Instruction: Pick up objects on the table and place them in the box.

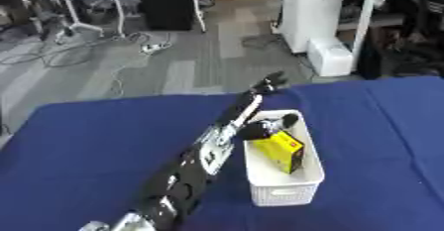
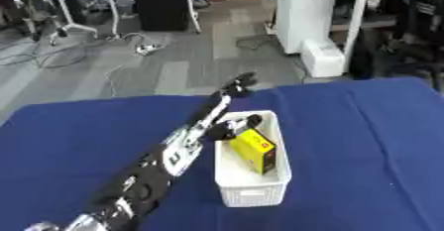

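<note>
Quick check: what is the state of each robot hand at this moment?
Left robot hand: stretched out past the far end of the white box, holding nothing; its fingers are open and spread.
Right robot hand: not in view.

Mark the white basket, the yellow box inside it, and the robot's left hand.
white basket (image 1: 282, 194), left eye view, near front wall.
yellow box (image 1: 279, 148), left eye view, top face.
left hand (image 1: 270, 83), left eye view, fingers.

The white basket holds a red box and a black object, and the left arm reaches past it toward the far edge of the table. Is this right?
Not quite: the box in the white basket is yellow, not red, as the left eye view shows. No black object lies in the basket either, but the left hand reaches past it toward the far table edge.
</note>
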Motion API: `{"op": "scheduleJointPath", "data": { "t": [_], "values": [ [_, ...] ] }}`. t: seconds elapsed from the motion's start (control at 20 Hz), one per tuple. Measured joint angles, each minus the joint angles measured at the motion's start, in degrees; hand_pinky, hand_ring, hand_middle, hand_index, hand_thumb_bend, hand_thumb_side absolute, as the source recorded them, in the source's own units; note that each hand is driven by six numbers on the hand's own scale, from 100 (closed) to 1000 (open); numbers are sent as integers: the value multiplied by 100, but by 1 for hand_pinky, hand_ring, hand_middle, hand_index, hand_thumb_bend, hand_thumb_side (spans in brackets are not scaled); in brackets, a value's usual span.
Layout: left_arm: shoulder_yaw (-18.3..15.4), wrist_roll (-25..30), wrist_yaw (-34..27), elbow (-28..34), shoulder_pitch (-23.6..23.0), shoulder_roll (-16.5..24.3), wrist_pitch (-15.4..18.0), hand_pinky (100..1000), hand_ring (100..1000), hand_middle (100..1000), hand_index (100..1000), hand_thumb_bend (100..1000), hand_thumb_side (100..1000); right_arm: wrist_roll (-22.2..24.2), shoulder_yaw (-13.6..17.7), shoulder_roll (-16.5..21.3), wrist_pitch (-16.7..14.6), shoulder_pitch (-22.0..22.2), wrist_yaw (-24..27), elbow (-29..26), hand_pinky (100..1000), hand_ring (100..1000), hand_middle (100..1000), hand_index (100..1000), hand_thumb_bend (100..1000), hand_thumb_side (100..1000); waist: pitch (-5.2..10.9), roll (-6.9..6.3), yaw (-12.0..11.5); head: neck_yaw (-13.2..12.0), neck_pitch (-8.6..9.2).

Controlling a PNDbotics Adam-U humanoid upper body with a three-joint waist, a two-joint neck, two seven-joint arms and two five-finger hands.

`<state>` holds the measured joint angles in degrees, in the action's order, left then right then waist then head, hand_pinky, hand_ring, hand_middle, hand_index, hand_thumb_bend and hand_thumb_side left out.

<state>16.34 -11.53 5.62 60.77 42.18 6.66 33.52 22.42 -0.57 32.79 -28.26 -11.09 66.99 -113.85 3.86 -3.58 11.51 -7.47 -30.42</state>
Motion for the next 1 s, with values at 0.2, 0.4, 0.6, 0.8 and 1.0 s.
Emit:
{"op": "scheduleJointPath", "data": {
  "t": [0.2,0.4,0.6,0.8,1.0],
  "values": [
    [187,460,-1399,2446,-1066,310,-198,817,809,960,905,665,770,-7,45,1,-75,86,-52,1,100,100,100,192,100,1000,-9,14,-122,140,277],
    [19,732,-1252,3876,-1848,361,-214,838,806,926,866,665,712,-10,92,1,-171,212,-134,0,100,100,100,192,100,1000,-12,78,-255,190,447],
    [-222,756,-570,4746,-2255,328,-72,830,797,906,848,673,681,19,96,0,-255,336,-233,0,100,100,100,191,100,1000,-6,130,-378,188,512],
    [-292,656,-17,5145,-2316,132,34,836,800,899,846,678,664,44,96,0,-341,403,-305,0,100,100,100,192,100,1000,-3,170,-438,94,504],
    [-282,590,159,5261,-2159,-133,85,853,796,897,847,678,660,74,96,-2,-422,473,-350,0,100,100,100,192,100,1000,-5,216,-473,15,266]
  ]
}}
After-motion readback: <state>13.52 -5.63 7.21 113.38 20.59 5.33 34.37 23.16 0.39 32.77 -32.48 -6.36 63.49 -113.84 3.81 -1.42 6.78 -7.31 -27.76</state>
